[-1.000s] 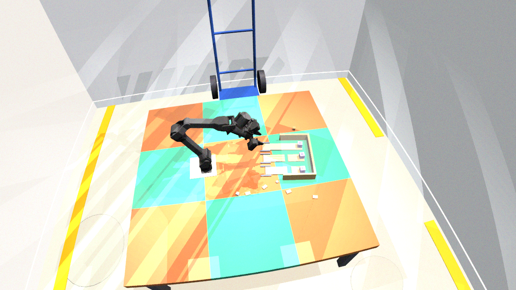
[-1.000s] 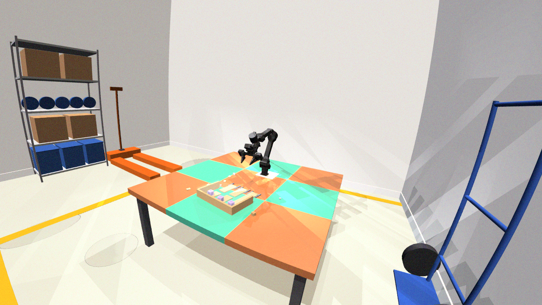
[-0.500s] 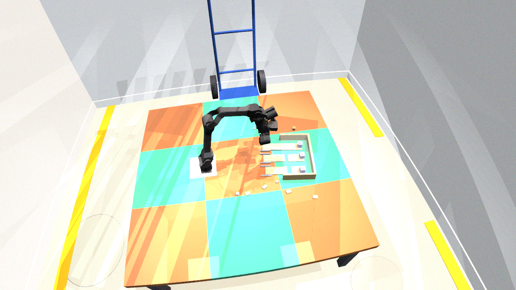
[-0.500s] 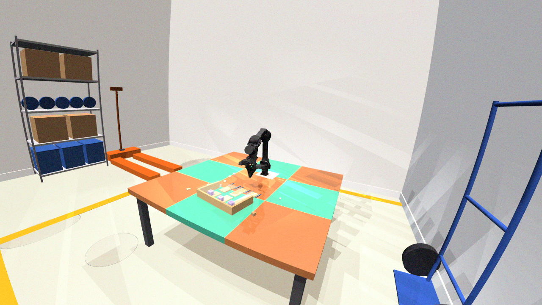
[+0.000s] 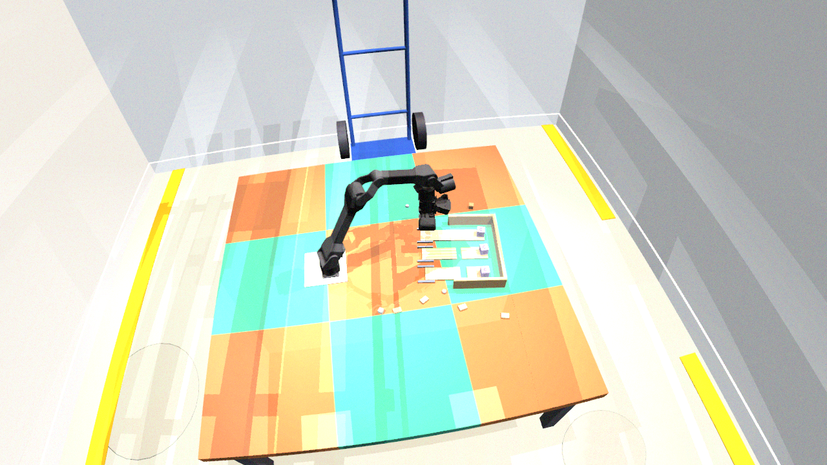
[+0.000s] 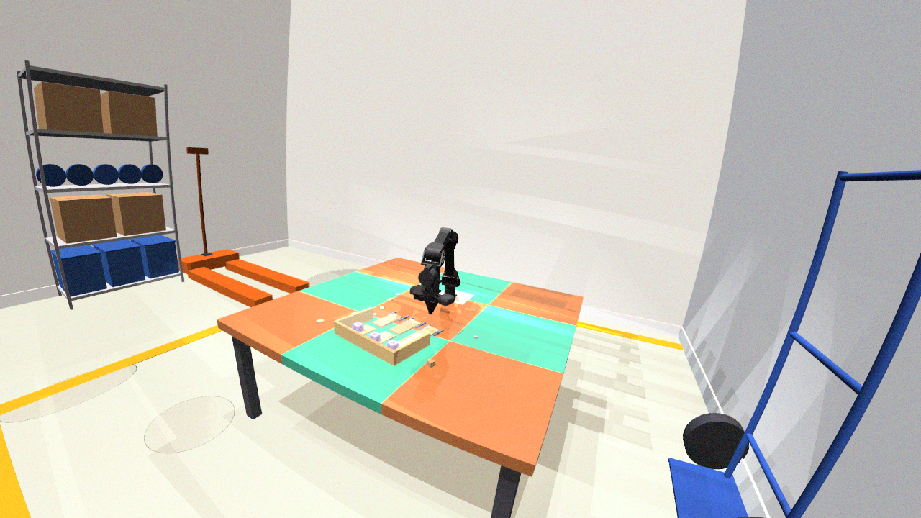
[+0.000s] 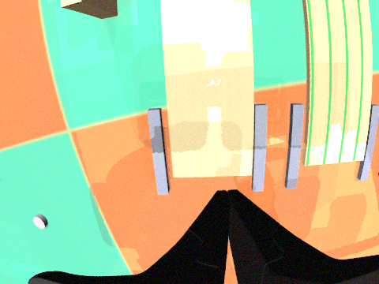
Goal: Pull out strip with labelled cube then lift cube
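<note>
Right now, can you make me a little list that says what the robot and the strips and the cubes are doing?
gripper: shut, holding nothing, tips low just in front of the plain strip's near end
plain strip: pale, in one piece, lying between two grey rails
striped strip: green lines, beside the plain one, untouched
cubes: three, at the far ends of the strips, inside the wooden tray
task stage: no strip pulled yet, no cube lifted
</note>
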`<state>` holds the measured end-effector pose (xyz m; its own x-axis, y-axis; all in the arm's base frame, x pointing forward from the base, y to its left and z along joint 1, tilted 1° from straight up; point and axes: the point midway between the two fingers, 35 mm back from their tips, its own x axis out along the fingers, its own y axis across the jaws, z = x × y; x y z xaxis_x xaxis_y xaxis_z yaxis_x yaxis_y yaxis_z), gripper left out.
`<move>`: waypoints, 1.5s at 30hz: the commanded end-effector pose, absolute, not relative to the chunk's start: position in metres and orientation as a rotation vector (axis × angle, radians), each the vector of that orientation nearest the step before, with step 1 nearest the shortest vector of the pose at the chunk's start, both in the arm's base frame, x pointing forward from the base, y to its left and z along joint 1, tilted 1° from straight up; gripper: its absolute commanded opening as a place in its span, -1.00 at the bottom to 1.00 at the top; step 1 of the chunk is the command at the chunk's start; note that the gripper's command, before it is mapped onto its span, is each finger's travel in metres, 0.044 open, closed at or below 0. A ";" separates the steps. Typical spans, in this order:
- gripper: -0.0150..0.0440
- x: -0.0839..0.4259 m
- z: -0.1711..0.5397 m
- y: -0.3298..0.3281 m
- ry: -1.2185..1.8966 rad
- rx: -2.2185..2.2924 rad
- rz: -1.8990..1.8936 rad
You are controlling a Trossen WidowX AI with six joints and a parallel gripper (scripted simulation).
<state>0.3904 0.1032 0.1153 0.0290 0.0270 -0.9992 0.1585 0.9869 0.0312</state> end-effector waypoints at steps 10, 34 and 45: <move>-0.49 0.395 0.095 0.106 1.537 0.150 -0.109; -0.49 0.397 0.056 0.109 1.537 0.151 -0.108; -0.49 0.397 0.050 0.109 1.537 0.151 -0.108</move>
<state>0.3967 0.1094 0.0509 0.0286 0.0272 -0.9992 0.1587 0.9868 0.0314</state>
